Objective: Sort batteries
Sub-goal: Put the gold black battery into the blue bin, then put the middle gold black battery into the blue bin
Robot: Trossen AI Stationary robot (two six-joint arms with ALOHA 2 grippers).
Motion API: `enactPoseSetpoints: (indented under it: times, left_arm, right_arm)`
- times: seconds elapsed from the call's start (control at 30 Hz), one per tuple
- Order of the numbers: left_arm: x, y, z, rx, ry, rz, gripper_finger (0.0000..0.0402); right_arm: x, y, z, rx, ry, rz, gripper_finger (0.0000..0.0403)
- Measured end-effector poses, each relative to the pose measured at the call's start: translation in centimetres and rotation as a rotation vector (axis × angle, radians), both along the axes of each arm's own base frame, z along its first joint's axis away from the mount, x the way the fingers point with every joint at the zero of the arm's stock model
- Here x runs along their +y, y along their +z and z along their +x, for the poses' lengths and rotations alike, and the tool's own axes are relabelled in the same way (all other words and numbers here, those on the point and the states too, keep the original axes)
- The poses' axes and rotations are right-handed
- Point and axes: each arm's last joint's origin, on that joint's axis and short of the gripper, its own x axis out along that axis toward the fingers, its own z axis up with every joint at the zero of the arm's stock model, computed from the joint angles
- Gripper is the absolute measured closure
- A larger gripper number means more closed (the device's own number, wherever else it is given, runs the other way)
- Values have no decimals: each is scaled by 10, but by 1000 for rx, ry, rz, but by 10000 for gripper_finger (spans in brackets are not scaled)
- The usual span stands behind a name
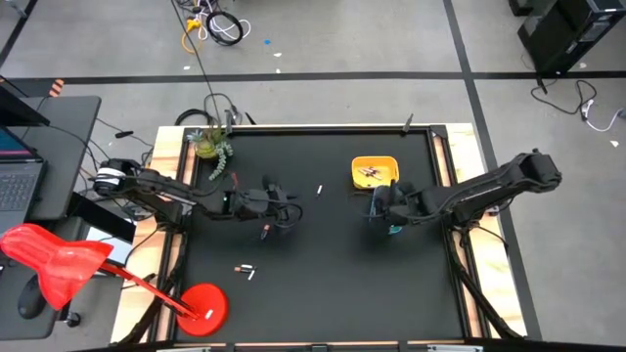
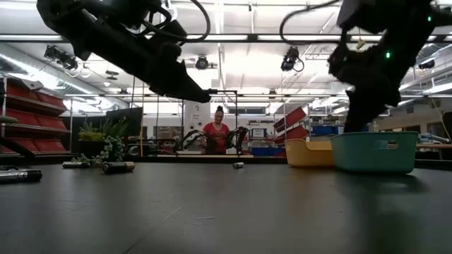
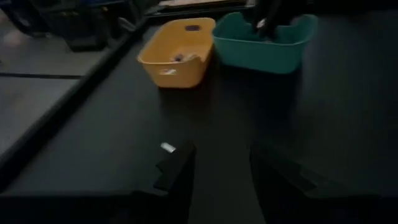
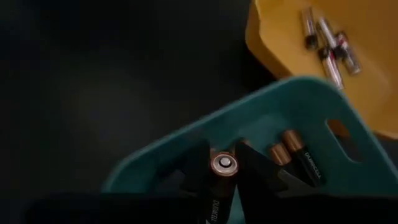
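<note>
Sitting between the right jaws, a battery (image 4: 223, 164) is held over the teal tray (image 4: 186, 149). Left jaws are wide, a pale battery (image 3: 168, 147) just beside them.

Several batteries are spread across the black tabletop and the trays. In the right wrist view, 1 dark battery with a copper end (image 4: 222, 167) stands end-on at the lower middle of the frame, its round silver terminal facing the camera, between 2 dark fingers over the teal tray. 2 more dark copper-ended batteries (image 4: 297, 157) lie side by side inside that tray, just right of it. A cluster of pale silver batteries (image 4: 328, 45) lies jumbled in the yellow tray at the upper right. In the high view, 1 pale battery (image 1: 319, 189) lies alone near the centre, and 2 small batteries (image 1: 245, 270) lie close together at the lower left.
</note>
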Motion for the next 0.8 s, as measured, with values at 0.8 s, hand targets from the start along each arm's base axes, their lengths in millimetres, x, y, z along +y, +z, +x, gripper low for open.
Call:
enactPoseSetpoints:
  times: [0.8]
  left_arm:
    - [-24, 15, -27, 636, 57, -306, 245]
  right_arm:
    - [10, 44, 58, -440, 127, -704, 289]
